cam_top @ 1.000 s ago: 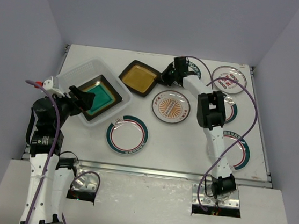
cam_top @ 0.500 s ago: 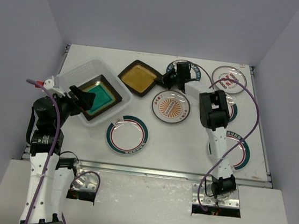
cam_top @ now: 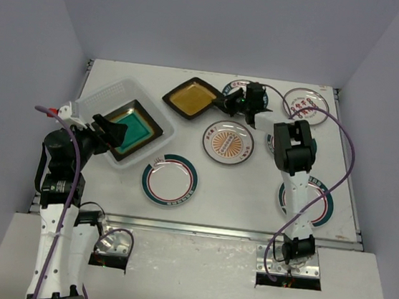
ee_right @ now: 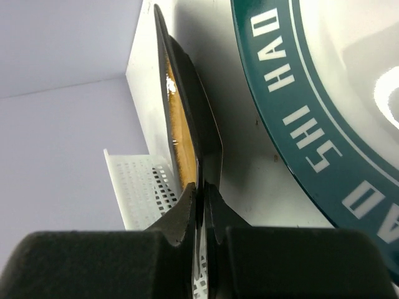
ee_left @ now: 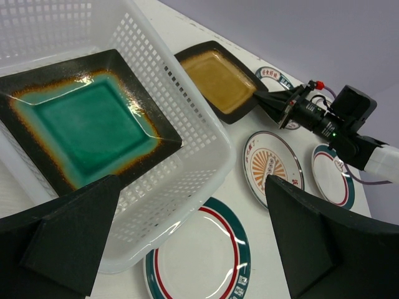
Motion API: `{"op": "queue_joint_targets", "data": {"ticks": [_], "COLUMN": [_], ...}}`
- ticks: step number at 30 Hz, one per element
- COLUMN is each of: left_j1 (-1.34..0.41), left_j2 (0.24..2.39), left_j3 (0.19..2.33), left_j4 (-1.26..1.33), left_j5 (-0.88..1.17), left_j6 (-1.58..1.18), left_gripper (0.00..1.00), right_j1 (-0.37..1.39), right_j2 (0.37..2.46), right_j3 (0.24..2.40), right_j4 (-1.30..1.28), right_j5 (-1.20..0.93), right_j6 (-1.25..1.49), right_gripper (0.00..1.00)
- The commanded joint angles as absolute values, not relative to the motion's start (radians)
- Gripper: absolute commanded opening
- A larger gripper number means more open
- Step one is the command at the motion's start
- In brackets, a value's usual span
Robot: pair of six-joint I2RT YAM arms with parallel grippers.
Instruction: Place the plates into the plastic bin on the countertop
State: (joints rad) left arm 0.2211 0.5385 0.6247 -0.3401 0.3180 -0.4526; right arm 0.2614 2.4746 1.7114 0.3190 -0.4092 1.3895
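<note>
The plastic bin (cam_top: 99, 97) stands at the left of the countertop (cam_top: 245, 191) and holds the teal square plate (cam_top: 135, 131). My right gripper (cam_top: 226, 103) is shut on the right corner of the amber square plate (cam_top: 194, 98), which is tilted up just right of the bin. In the right wrist view my gripper (ee_right: 201, 194) pinches the plate's edge (ee_right: 187, 118). My left gripper (cam_top: 107, 133) is open and empty over the bin's near edge; in its own view it (ee_left: 193, 249) frames the bin (ee_left: 206, 134) and teal plate (ee_left: 87, 124).
Round plates lie on the countertop: the sunburst one (cam_top: 227, 143), a green-rimmed one (cam_top: 170, 180) in front of the bin, one at the back right (cam_top: 306, 106), one at the right front (cam_top: 317, 203), and one (ee_right: 324, 112) beside the right gripper.
My right gripper has turned and drawn the amber plate a little right and back, tilting it up. The left arm has not moved.
</note>
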Motion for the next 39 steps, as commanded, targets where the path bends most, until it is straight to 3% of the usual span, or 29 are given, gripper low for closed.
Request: {"op": "queue_joint_targets", "data": {"ticks": [1, 27, 39], "left_j1": [0.207, 0.207, 0.207], "left_j2": [0.530, 0.523, 0.506], "left_j3": [0.637, 0.638, 0.643], "left_j4": [-0.299, -0.306, -0.318], "left_j5": [0.318, 0.301, 0.274], "left_j6": [-0.445, -0.446, -0.450], "left_gripper": [1.00, 1.00, 1.00], "right_j1": [0.232, 0.201, 0.192], "right_j2": [2.335, 2.259, 2.179], "right_j3": [1.705, 1.725, 1.787], "right_j4": [0.526, 0.689, 0.548], "right_j5": [-0.459, -0.628, -0.713], "right_j6": [1.443, 1.431, 1.374], "right_gripper": [0.00, 0.00, 0.00]}}
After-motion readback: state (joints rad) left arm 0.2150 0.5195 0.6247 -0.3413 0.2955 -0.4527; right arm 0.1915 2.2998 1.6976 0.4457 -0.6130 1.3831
